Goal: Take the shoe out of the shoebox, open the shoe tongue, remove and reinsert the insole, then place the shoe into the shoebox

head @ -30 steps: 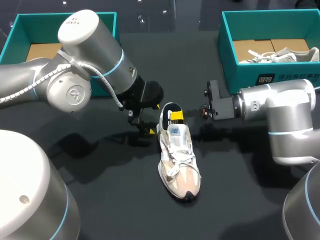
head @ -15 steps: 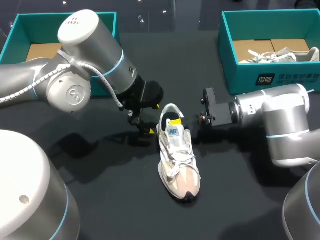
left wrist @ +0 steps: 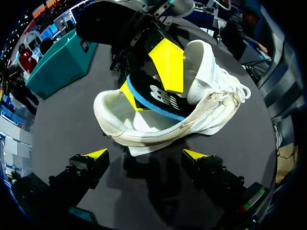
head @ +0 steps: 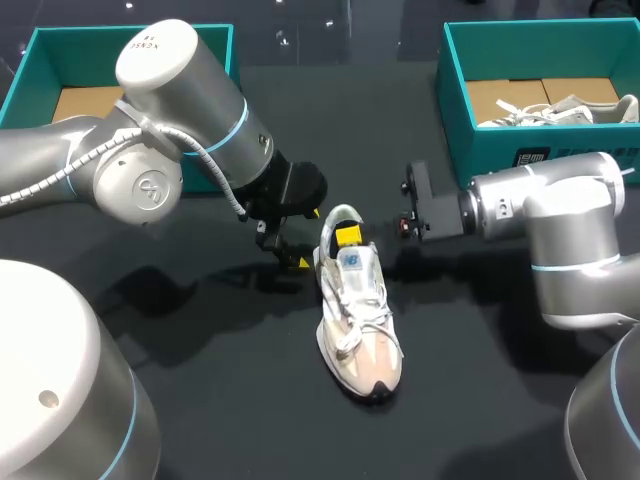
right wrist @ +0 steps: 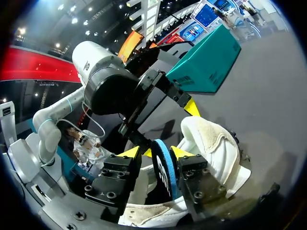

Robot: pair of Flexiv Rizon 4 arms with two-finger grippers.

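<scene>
Shoe out on the bench, insole between part-open fingers at the heel opening.

Shoe [head: 358, 325] lies mid-bench [head: 220, 400], toe nearest at about 5 o'clock, heel toward 12. Left gripper [left wrist: 145, 155] sits at the heel's 9 o'clock, low over the bench, fingers spread and holding nothing, the shoe just ahead of it. Right gripper [right wrist: 158, 155] comes in from 3 o'clock and is part open around the black, blue-edged insole [left wrist: 153, 98], which stands on edge in the heel opening, rear end above the collar. Farther back: left shoebox [head: 40, 60] at 11 o'clock, right shoebox [head: 460, 95] at 1 o'clock with a second shoe [head: 560, 108] inside.
</scene>
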